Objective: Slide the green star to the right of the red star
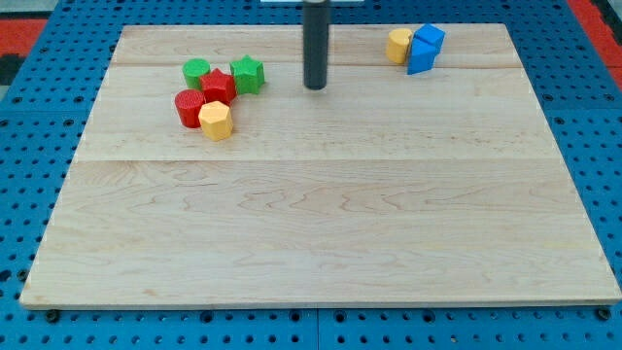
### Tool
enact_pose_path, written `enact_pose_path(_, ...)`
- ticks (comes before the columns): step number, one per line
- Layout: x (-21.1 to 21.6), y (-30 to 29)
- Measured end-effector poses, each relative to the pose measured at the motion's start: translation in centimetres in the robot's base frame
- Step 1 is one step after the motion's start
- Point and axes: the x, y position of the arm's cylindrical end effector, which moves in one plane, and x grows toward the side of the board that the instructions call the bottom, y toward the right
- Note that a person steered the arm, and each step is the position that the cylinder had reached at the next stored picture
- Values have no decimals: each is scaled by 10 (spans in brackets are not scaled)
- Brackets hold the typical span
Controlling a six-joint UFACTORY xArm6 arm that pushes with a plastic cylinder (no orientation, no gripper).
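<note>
Nearest the view's bottom the wooden board [321, 243] is bare, and no container of any kind shows, so nothing is held in one. Farther up on the view's left, a yellow hexagon block [216, 121] and red cylinder [188, 107] sit below the red star [219, 87], with the green star [248, 74] already touching its right side, so the task looks essentially done. Farther still, the arm's rod has no jaws to spread or close; its tip [315, 87] stands apart to the green star's right, with a green cylinder [197, 71], yellow block [398, 45] and blue block [425, 49] near the top.
</note>
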Motion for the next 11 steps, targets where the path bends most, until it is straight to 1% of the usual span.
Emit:
enact_pose_path(1, 18, -36)
enact_pose_path(2, 21, -61)
enact_pose_path(4, 16, -64)
enact_pose_path(5, -6, -63)
enact_pose_path(6, -20, -63)
enact_pose_path(7, -19, -63)
enact_pose_path(8, -14, -49)
enact_pose_path(9, -34, -41)
enact_pose_path(10, -70, -42)
enact_pose_path(11, -88, -101)
